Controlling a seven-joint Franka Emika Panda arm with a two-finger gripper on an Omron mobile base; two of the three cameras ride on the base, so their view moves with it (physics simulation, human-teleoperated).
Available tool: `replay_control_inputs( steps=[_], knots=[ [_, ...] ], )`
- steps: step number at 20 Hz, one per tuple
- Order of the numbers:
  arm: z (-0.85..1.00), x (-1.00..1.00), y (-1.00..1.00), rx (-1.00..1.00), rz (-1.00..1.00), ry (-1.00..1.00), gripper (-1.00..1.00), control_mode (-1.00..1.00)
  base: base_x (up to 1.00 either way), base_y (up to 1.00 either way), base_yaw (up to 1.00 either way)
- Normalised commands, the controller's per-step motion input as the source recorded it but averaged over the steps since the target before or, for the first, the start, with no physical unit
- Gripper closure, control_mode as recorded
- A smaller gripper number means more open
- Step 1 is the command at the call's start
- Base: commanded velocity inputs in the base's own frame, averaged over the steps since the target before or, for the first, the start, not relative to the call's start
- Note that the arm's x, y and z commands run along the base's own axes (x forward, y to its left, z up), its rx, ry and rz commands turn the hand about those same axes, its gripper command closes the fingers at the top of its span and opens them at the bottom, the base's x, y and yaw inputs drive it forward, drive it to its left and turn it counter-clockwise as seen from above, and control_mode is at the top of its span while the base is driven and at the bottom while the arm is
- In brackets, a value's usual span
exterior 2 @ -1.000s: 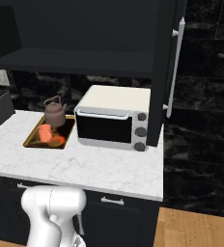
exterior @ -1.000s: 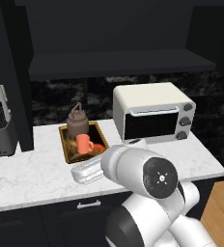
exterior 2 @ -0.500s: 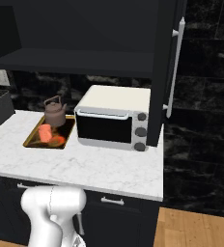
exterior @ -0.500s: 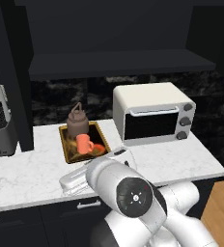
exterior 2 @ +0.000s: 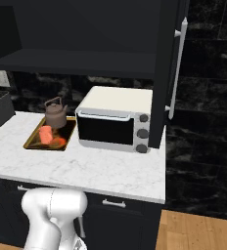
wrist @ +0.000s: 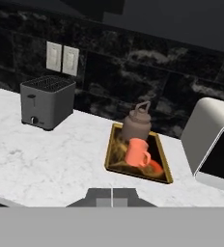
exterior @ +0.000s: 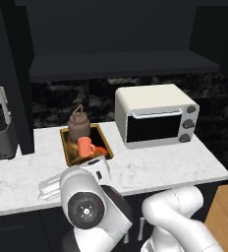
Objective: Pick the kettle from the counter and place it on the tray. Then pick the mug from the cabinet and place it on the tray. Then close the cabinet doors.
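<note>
Kettle [exterior: 79, 125] and mug [exterior: 86, 146] both standing on the tray [exterior: 104, 142] on the counter [exterior: 165, 165], while the arm has swung lower and leftward, its empty claw [wrist: 112, 192] shut, leaving only the cabinet doors [exterior 2: 165, 68] to close.

free: marble counter [exterior: 155, 165] front strip | blocked: toaster oven [exterior: 155, 115] right, toaster [wrist: 47, 101] left

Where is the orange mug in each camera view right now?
Left base view: mug left of centre, on the tray, before the kettle.
Right base view: mug at left.
Hand view: mug right of centre.
Shared landmark: the white toaster oven beside the tray.
</note>
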Motion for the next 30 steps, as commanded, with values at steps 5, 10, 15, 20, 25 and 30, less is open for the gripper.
replay_control_inputs(
  steps=[5,10,15,20,25,30],
  knots=[
    [-0.07,0.07,0.42,-0.02,-0.08,0.0,1.0,-1.0,0.0,0.0,0.0],
    [-0.01,0.02,0.32,-0.04,-0.06,0.0,1.0,-1.0,0.0,0.0,0.0],
    [-0.04,0.09,0.35,-0.08,-0.03,0.0,1.0,-1.0,0.0,0.0,0.0],
    [-0.15,0.09,0.31,-0.09,-0.01,0.0,1.0,-1.0,0.0,0.0,0.0],
    [-0.17,0.08,0.29,-0.09,0.0,0.0,1.0,-1.0,0.0,0.0,0.0],
    [-0.01,0.01,0.23,-0.1,0.0,-0.02,1.0,-1.0,0.0,0.0,0.0]
  ],
)
